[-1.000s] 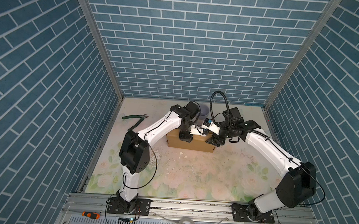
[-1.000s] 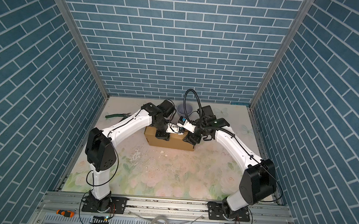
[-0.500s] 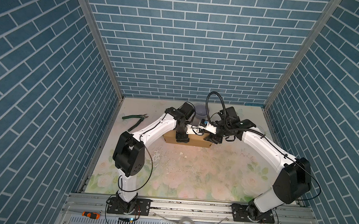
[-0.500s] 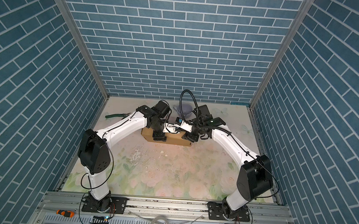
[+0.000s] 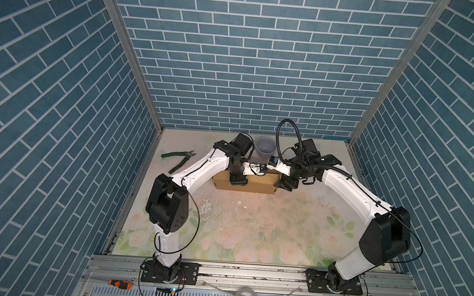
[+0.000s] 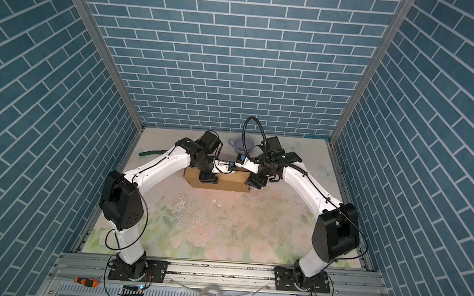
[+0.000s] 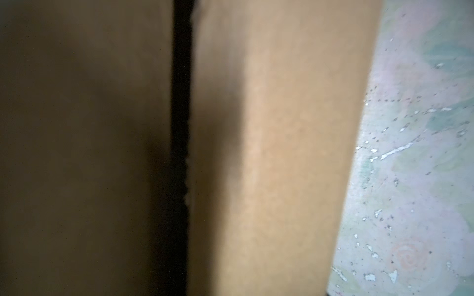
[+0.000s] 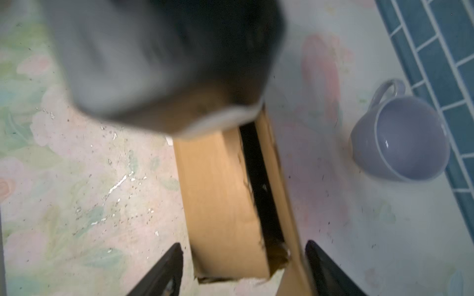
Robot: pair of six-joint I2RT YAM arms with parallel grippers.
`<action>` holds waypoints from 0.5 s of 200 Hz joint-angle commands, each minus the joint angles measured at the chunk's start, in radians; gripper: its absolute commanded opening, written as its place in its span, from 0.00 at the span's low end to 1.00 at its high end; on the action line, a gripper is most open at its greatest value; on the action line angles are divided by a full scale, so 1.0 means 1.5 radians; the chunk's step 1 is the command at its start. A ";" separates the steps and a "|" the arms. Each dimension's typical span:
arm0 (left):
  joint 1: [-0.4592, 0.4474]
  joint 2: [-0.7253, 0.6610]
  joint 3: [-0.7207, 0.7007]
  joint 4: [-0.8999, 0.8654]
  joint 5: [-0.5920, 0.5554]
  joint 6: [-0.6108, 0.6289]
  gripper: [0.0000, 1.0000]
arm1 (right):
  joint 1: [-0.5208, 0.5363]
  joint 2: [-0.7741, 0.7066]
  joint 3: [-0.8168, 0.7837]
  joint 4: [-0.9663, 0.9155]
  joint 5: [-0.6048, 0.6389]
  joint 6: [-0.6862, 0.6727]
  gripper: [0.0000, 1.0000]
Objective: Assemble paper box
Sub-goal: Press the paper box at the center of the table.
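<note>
- Since a second ago, the plain brown corrugated cardboard box point(image 5: 256, 185) has slid a little toward the robot's left and the blue brick back wall point(image 5: 250, 69). Both arms have gone with it.
- In both top views the cardboard box point(image 6: 227, 183) lies flat on the floral-printed tabletop point(image 5: 253, 229), in the far half and about midway across.
- The left gripper point(image 5: 238, 181) is down at the near long wall of the cardboard box, toward its left end. Its fingers are hidden, so I cannot tell whether it is released or clenched.
- The left wrist view is filled by the blurred cardboard box point(image 7: 282, 153): two faces parted by a narrow dark gap, with the tabletop beside them.
- The right gripper point(image 8: 243, 243) is released. Its two black fingers point(image 8: 164, 271) stand wide apart astride the right end of the cardboard box, one clear of it and the other just beside an upright side panel.
- In the right wrist view a dark slit runs between the top panel and that side panel, and the top panel's edge is ragged.
- A lavender ceramic cup point(image 5: 265, 149) stands upright beyond the cardboard box, near the back wall and apart from the box.
- Green-handled pliers point(image 5: 176, 158) lie on the tabletop well to the left.
- An orange-handled screwdriver point(image 5: 119, 283) lies in front of the arm bases.
</note>
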 commanded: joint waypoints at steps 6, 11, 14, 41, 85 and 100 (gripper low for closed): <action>0.011 0.005 0.036 -0.040 0.077 -0.003 0.62 | 0.003 -0.015 -0.037 -0.013 0.032 -0.005 0.97; 0.012 0.007 0.039 -0.044 0.087 -0.003 0.61 | 0.004 -0.020 -0.045 0.000 0.041 -0.005 0.99; 0.013 0.009 0.041 -0.046 0.090 -0.002 0.61 | 0.004 -0.022 -0.051 0.011 0.047 -0.005 0.99; 0.013 0.035 0.058 -0.065 0.103 -0.001 0.60 | 0.005 -0.034 -0.080 0.095 0.053 -0.007 0.99; 0.011 0.041 0.042 -0.046 0.115 0.003 0.58 | 0.000 -0.012 -0.061 0.114 0.021 -0.005 0.95; 0.009 0.036 0.026 -0.040 0.116 0.015 0.58 | -0.018 -0.033 -0.062 0.119 -0.007 0.004 0.95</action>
